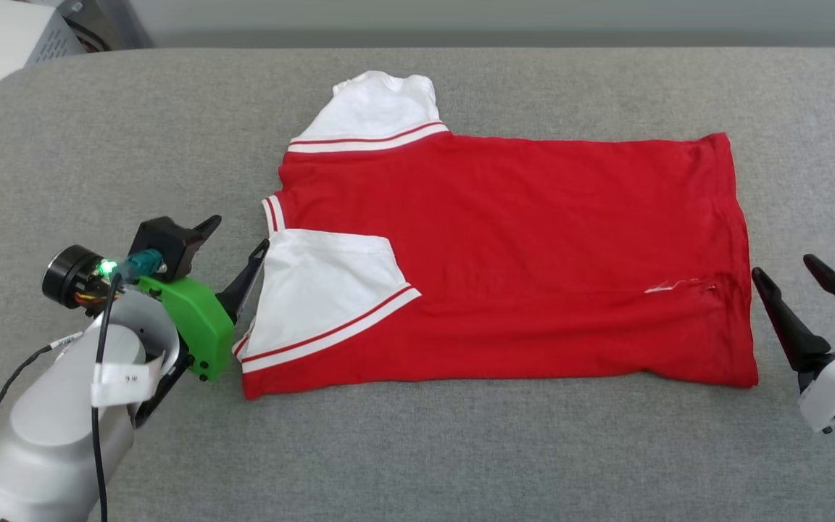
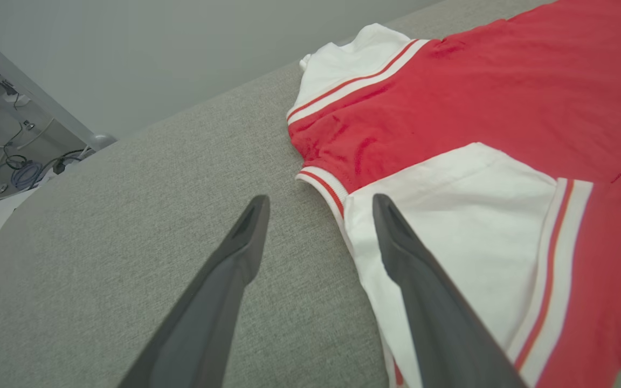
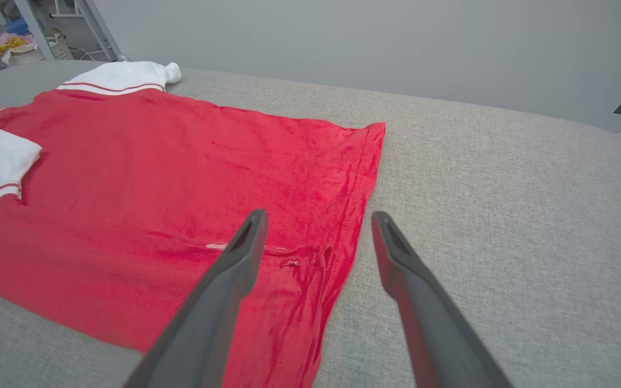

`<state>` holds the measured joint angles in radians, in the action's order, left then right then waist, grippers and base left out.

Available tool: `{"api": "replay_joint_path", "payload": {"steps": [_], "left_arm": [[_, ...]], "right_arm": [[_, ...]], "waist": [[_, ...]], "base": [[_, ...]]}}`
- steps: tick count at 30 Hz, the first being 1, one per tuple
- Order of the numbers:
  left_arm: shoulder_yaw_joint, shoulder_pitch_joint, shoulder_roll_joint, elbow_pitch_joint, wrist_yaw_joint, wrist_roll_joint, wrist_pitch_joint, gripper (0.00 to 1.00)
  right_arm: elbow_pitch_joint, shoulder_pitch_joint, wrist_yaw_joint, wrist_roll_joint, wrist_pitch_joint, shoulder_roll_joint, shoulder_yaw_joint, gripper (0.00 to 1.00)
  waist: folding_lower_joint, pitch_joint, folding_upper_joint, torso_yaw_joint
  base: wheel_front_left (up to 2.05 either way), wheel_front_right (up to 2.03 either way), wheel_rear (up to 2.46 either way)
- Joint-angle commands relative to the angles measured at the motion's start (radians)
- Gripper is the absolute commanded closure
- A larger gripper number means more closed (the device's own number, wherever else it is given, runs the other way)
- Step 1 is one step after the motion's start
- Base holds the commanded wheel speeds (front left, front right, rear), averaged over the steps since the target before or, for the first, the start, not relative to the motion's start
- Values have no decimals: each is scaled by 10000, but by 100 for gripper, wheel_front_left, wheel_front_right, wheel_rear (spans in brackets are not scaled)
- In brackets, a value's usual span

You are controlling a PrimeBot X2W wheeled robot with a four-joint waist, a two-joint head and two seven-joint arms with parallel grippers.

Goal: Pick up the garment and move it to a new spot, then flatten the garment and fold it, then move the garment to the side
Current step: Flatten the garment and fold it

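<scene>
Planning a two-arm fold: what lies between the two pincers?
The garment, lying flat, fills the stretch between the left pincer and the right pincer; the head view shows it.

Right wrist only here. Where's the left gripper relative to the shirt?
Observer: At the shirt's collar end: left gripper open, one finger by the near sleeve's edge.
Operator: Touching cloth?
Observer: Cannot tell; in the left wrist view that finger overlaps the sleeve.
Operator: Sleeve's cropped for me. Folded in?
Observer: Yes, all of it lies on the red body, cuff toward the far sleeve.
</scene>
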<state>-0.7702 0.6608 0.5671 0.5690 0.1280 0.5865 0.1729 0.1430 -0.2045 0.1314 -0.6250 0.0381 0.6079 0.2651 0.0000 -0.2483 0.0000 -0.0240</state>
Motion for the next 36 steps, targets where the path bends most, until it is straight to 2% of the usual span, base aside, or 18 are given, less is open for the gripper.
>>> {"api": "replay_joint_path", "payload": {"steps": [1, 9, 12, 16, 23, 31, 36], "left_arm": [[-55, 223, 185, -365, 26, 370, -411, 0], [-1124, 797, 1365, -2917, 26, 3010, -4439, 0], [-1502, 1020, 1797, -3455, 26, 4049, -6071, 0], [-1890, 1174, 2004, -3679, 26, 4845, -7491, 0], [-2307, 1166, 1905, -3160, 26, 5103, -8216, 0], [-2965, 998, 1607, -2085, 27, 4592, -7830, 0], [-3597, 791, 1371, -1899, 27, 4692, -7684, 0]], "right_arm": [[-252, 205, -7, 173, -147, -81, -242, 0], [-1062, 759, -7, 752, -816, -525, -1016, 0], [-1209, 802, -7, 839, -967, -717, -1046, 0], [-1245, 780, -7, 858, -1079, -886, -1007, 0], [-1071, 531, -7, 806, -1077, -1033, -772, 0], [-780, 68, -7, 730, -941, -1122, -312, 0], [-563, -72, -7, 637, -834, -1063, -181, 0]], "waist": [[0, 226, 0, -117], [0, 358, 0, -281], [0, 343, 0, -259], [0, 274, 0, -220], [0, -29, 0, -34], [0, -428, 0, 262], [0, -559, 0, 318]], "base": [[0, 0, 0], [0, 0, 0], [0, 0, 0], [0, 0, 0], [0, 0, 0], [0, 0, 0], [0, 0, 0]]}}
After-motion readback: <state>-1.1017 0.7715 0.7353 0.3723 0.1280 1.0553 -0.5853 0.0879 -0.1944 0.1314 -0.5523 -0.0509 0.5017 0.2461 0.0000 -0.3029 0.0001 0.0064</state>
